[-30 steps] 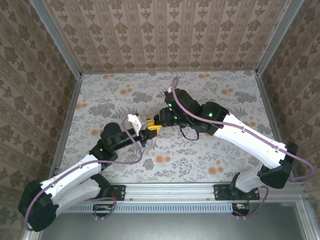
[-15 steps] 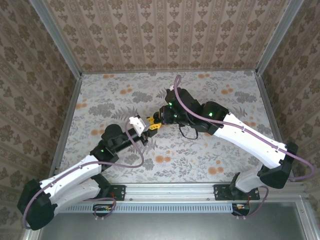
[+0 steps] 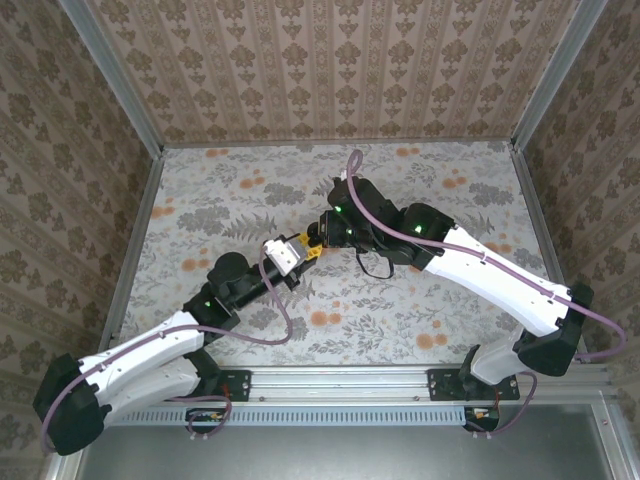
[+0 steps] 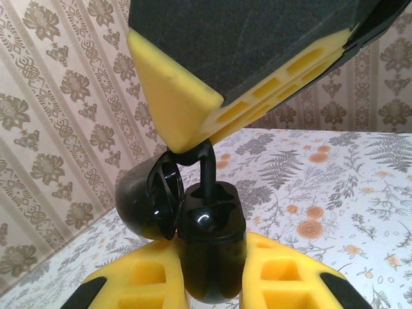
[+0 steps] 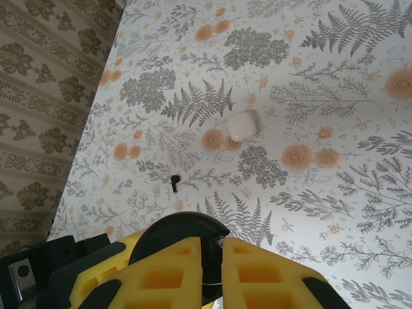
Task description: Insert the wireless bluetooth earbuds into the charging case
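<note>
So the left gripper (image 4: pixel 215 278) has its two yellow fingers pinching a glossy black charging case (image 4: pixel 209 235), which stands upright between them, held up off the table (image 5: pixel 335 193). The case's lid (image 4: pixel 151 199) is flipped open to the left. The right gripper (image 4: pixel 193 140) comes in from above with its fingertips pressed together on a thin black earbud (image 4: pixel 207 168), and the stem runs straight down into the open top of the case. I honestly can't tell whether the bud is fully seated or just resting in the well. In the top view both arms meet around the middle of the floral table, tips basically touching, left arm reaching up from the lower left and right arm angling in from the right. The right wrist camera looks down past its own yellow fingers with a black round shape tucked just under them; I can't tell if that's the lid or the body. Below on the table lies a second earbud (image 5: pixel 174 183), tiny and black, and well apart from it, further up, a white rounded box (image 5: pixel 241 125), both sitting loose on the flower print.
</note>
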{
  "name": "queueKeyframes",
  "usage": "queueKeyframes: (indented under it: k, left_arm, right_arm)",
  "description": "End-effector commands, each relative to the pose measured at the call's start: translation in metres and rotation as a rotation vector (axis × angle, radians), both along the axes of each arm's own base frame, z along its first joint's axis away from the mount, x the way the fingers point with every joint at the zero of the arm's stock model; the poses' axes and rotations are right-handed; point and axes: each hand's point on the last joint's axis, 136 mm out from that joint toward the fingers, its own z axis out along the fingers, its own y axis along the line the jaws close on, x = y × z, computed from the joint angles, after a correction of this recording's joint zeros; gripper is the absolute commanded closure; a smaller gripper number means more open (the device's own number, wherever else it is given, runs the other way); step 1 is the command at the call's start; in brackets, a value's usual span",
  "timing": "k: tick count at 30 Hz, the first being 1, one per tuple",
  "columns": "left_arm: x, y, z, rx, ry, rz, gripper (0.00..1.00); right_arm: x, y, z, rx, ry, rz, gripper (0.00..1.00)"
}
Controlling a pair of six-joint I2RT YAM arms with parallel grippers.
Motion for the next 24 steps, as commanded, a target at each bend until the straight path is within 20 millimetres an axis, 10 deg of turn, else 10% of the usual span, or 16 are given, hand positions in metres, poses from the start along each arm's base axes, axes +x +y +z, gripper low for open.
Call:
queueKeyframes:
  k: [1, 24]
  left_arm:
    - [-0.0043, 0.0017, 0.0357, -0.074, -0.124, 0.007, 1.00]
    - [-0.0021, 0.0051, 0.0281, -0.065, -0.124, 0.032, 1.00]
  right_arm:
    - [-0.0021, 0.0031, -0.0068, -0.025, 0.026, -0.006, 0.89]
    - [-0.0045, 0.0041, 0.0008, -0.019, 0.026, -0.017, 0.90]
